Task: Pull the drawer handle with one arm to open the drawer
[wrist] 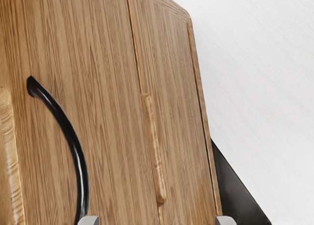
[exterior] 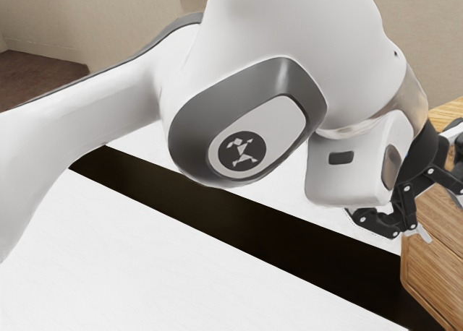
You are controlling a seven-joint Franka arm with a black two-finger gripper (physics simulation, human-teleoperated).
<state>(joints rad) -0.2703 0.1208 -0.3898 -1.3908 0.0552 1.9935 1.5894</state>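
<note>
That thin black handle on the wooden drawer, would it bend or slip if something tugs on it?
The handle looks like a rigid curved bar, so it probably won't flex. Its glossy finish may be slippery. The drawer front seems to be solid wood, so it is likely heavy enough to resist a little.

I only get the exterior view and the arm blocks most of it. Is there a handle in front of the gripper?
Observer: Yes. The wrist view shows a curved black handle on the wooden front.
Operator: Is it centred between the fingers?
Observer: No. It ends close by one fingertip, not mid-gap.
Operator: Is the gripper open?
Observer: The gripper is open. The tips stand wide apart with a wooden ridge in line between them.
</note>
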